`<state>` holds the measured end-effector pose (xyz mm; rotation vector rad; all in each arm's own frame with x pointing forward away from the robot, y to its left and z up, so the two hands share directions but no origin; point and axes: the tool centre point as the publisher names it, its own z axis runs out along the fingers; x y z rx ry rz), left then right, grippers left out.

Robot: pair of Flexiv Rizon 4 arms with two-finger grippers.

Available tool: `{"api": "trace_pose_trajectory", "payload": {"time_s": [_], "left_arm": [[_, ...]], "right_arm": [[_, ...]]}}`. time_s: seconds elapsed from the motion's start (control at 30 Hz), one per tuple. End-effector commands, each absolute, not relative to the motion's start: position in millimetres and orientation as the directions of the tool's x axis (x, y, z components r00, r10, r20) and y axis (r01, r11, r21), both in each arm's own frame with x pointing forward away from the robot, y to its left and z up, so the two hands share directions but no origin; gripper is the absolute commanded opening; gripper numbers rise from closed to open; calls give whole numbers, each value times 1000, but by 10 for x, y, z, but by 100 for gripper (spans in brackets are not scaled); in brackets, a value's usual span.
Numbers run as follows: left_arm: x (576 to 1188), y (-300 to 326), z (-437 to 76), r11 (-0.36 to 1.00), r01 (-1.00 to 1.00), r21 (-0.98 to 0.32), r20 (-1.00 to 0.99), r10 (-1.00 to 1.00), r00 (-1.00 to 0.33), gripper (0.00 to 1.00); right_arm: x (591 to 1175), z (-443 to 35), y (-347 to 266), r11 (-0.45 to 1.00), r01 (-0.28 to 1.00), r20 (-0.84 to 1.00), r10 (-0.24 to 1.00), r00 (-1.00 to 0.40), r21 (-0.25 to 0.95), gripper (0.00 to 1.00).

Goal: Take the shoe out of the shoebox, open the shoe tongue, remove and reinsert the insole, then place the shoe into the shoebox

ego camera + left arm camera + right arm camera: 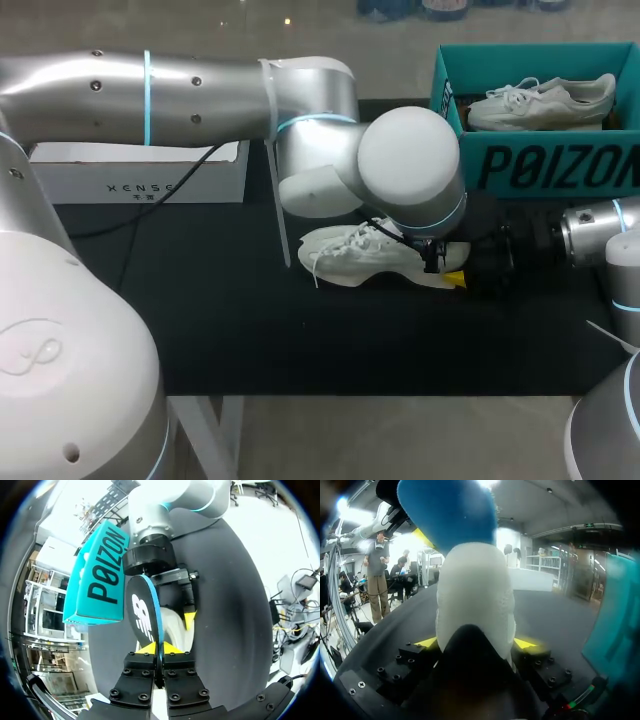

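A white box (140,172) sits far left of my fingers on the tabletop (200,320). My left fingers (151,649) are pinched tight on the insole (142,612), held edge-on just above the shoe (365,255). My right fingers (453,278) clamp the shoe's heel from both sides. Beyond them stands the shoebox (540,165), with a second shoe (540,100) inside.

I see a black-topped desk (250,330) beneath my left gripper (159,649); a white box (140,175) lies on it, well apart from that gripper.
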<state>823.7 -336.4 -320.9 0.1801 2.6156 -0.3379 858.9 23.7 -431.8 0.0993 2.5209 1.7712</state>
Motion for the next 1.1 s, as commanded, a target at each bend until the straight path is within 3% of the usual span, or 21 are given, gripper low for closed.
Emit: {"api": "trace_pose_trajectory", "payload": {"time_s": [0.03, 0.23, 0.67, 0.87, 0.9, 1.1], "left_arm": [[8223, -3356, -3215, 961, 184, -204, -490, 63, -869, 12], [8228, -3350, -3255, 963, 183, -200, -493, 63, -868, 22], [8438, -3383, -3369, 971, 161, -175, -519, 48, -854, 22], [8489, -3426, -3404, 973, 155, -173, -524, 42, -850, 13], [8491, -3428, -3405, 971, 158, -182, -527, 39, -849, 0], [8441, -3426, -3313, 965, 161, -209, -533, 25, -846, 0]], "right_arm": [[8589, -4354, 254, 340, 20, -11, 88, -996, 940, 0], [8589, -4354, 254, 340, 20, -11, 88, -996, 940, 0], [8589, -4354, 254, 340, 20, -11, 88, -996, 940, 0], [8589, -4354, 254, 340, 20, -11, 88, -996, 940, 0], [8589, -4354, 254, 340, 20, -11, 88, -996, 940, 0], [8589, -4354, 254, 340, 20, -11, 88, -996, 940, 0]]}}
